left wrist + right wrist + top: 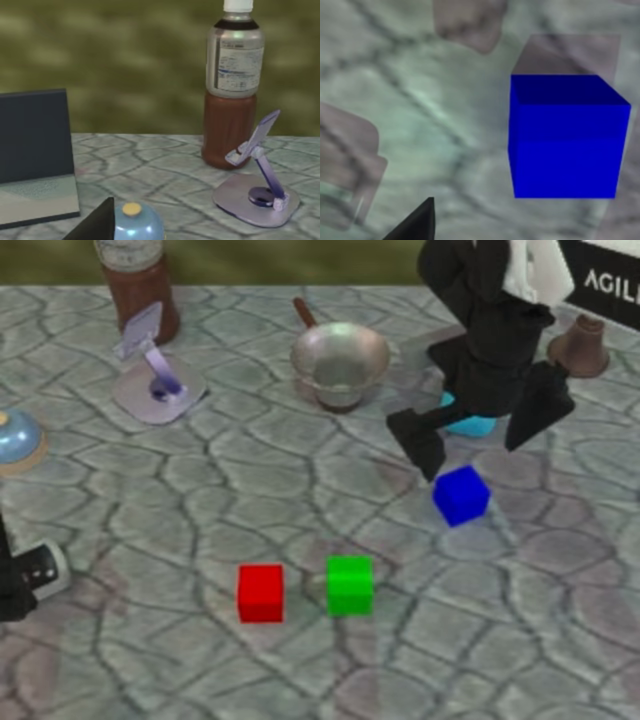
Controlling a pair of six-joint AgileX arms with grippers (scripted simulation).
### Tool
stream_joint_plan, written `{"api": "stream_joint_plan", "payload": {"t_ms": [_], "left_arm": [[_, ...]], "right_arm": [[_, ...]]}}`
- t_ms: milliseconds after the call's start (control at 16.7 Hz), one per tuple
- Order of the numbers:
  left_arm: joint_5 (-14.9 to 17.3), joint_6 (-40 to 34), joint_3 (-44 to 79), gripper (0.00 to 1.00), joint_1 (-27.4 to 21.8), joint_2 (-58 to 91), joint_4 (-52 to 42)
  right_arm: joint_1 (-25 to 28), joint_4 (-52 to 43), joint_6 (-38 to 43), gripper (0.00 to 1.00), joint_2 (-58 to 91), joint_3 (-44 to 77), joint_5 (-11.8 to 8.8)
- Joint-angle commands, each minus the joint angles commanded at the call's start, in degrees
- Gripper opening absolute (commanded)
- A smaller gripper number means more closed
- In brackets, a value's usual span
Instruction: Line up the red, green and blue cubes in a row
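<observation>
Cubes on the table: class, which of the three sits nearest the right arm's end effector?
The blue cube. It lies just below the open right end effector, while the red cube and green cube sit together farther left.

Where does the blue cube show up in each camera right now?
Top view: blue cube right of centre, turned at an angle, just below the right gripper, whose fingers are spread.
Left wrist view: not in it.
Right wrist view: blue cube fills the right half.
Shared landmark: the veined stone table, also seen at.
</observation>
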Motion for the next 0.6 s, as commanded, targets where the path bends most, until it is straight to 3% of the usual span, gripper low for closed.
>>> {"api": "stream_joint_plan", "payload": {"t_ms": [240, 600], "left_arm": [[0.0, 0.0, 0.0, 1.0, 0.0, 0.0, 0.0], [0.0, 0.0, 0.0, 1.0, 0.0, 0.0, 0.0]], "right_arm": [[-0.2, 1.09, -0.1, 1.0, 0.19, -0.99, 0.0], [0.02, 13.4, 0.08, 1.0, 4.03, -8.96, 0.04]]}}
